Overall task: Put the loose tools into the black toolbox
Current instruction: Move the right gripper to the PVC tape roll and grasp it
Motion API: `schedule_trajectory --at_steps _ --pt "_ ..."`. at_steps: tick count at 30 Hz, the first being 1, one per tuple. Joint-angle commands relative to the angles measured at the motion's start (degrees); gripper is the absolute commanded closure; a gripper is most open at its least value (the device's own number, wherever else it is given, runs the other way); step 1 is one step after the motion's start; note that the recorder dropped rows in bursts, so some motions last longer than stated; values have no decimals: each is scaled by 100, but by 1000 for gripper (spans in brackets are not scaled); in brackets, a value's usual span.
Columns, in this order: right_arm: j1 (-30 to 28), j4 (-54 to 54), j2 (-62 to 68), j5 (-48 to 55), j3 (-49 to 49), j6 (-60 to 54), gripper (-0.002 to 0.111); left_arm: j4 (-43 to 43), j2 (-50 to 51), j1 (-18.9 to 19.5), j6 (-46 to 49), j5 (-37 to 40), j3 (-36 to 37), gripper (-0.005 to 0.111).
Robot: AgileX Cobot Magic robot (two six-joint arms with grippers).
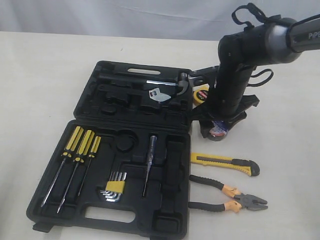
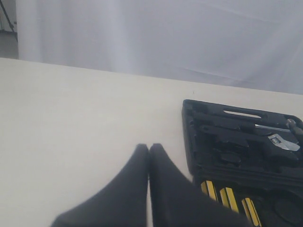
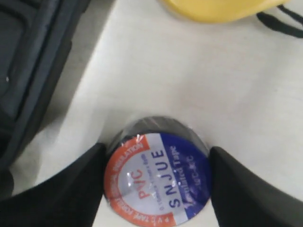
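Note:
The black toolbox point(image 1: 165, 220) lies open at the left, also showing in the left wrist view point(image 2: 190, 142). Right of its hinge, my right gripper point(image 1: 218, 133) points down at the table with its fingers against both sides of the black tape roll point(image 3: 157, 182), which shows an orange, white and blue label. The yellow tape measure point(image 1: 201, 93) lies just behind the roll, its edge and strap showing in the right wrist view point(image 3: 213, 9). The utility knife point(image 1: 225, 163) and the pliers point(image 1: 230, 196) lie on the table nearer the front. My left gripper point(image 2: 149, 147) is shut and empty over bare table.
The near half holds three screwdrivers point(image 1: 77, 147), hex keys point(image 1: 116, 189) and a tester screwdriver point(image 1: 149, 162). In the far half lie a hammer point(image 1: 175, 82) and a wrench point(image 1: 159, 95). Bare table spreads to the left and far right.

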Motion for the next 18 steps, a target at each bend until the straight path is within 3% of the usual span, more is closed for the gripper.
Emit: schedule_trajectory --at_steps 1,8,18 --pt "-29 -70 -310 418 -52 -68 99 25 23 -33 2 0 -30 107" --pt "328 -70 -1155 1135 -199 -83 101 25 23 -33 2 0 -30 107" --pt "2143 -79 -1520 944 -208 -103 101 25 23 -33 2 0 -30 107"
